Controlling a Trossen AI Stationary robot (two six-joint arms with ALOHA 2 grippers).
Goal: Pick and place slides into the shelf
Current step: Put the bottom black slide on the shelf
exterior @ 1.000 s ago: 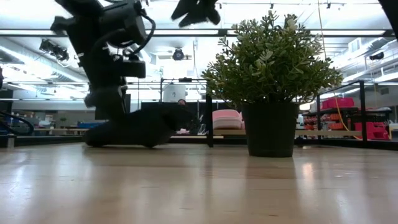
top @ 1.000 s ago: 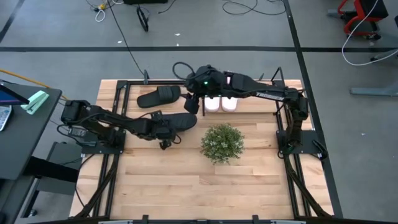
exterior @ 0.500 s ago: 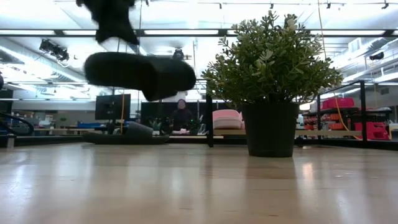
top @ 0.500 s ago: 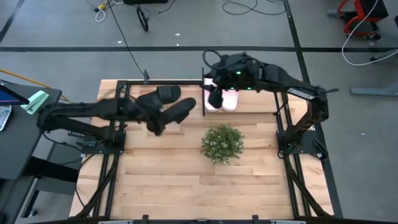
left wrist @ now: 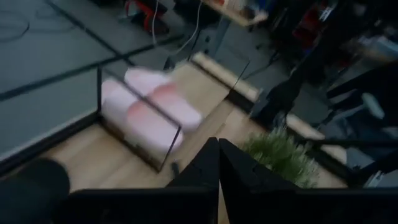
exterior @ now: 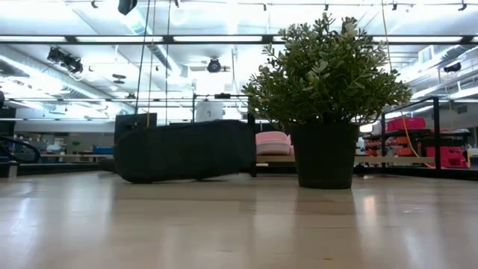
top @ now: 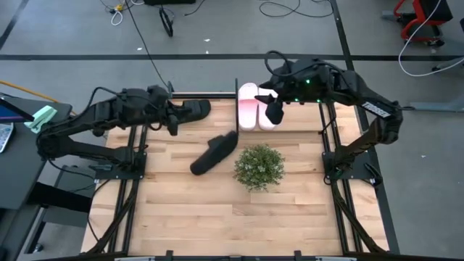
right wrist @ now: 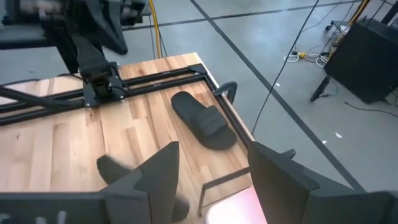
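**Loose Black Slide over Table; Both Grippers Empty**

At the upper left of the high view, the left gripper (top: pixel 172 119) was raised over the left end of the shelf (top: pixel 237 90). Its fingers (left wrist: pixel 214 171) were pressed together with nothing between them. Just to its right, one black slide (top: pixel 190 110) lay at the table's back edge, in the left part of the shelf.

Near the centre of the frame, the second black slide (top: pixel 214 152) was in mid-air over the wooden table (top: pixel 217 217), angled, touching neither gripper. It was just left of the potted plant (top: pixel 259 166).

Right of centre at the top, the two pink slides (top: pixel 256 112) lay side by side in the shelf. The right gripper (top: pixel 274 109) hovered just beside them, its fingers (right wrist: pixel 158 171) spread apart and empty.

Handling assessment: the loose slide appeared light, made of foam or rubber, and somewhat flexible, so it could bend or swing in a weak hold. The wide strap, or the sole edge beside it, looked the most secure grasp point. The matte surface was likely not slippery. The plant stood near enough to be brushed during an approach.
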